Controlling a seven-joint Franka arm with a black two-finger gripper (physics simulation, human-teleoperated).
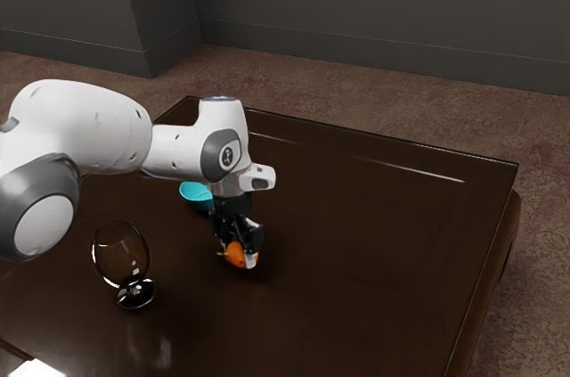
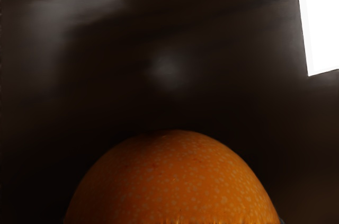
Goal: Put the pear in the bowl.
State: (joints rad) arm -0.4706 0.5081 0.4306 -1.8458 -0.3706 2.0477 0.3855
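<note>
My gripper (image 1: 239, 241) points down at the orange pear (image 1: 236, 255), which lies on its side at the fingertip end of the hand, partly covered by it. Whether both sides of the fruit are touched cannot be made out. In the wrist view the speckled orange pear (image 2: 177, 181) bulges up large from the lower edge, right under the hand. Behind the hand, toward the exterior view's upper left, is the turquoise bowl (image 1: 194, 195), its right part hidden by the arm.
A clear stemmed glass (image 1: 135, 292) stands on the dark, glossy table (image 1: 374, 252), left of the gripper in the exterior view. A bright white patch (image 1: 36, 369) is at that view's lower left corner; a white shape (image 2: 320, 23) also appears in the wrist view.
</note>
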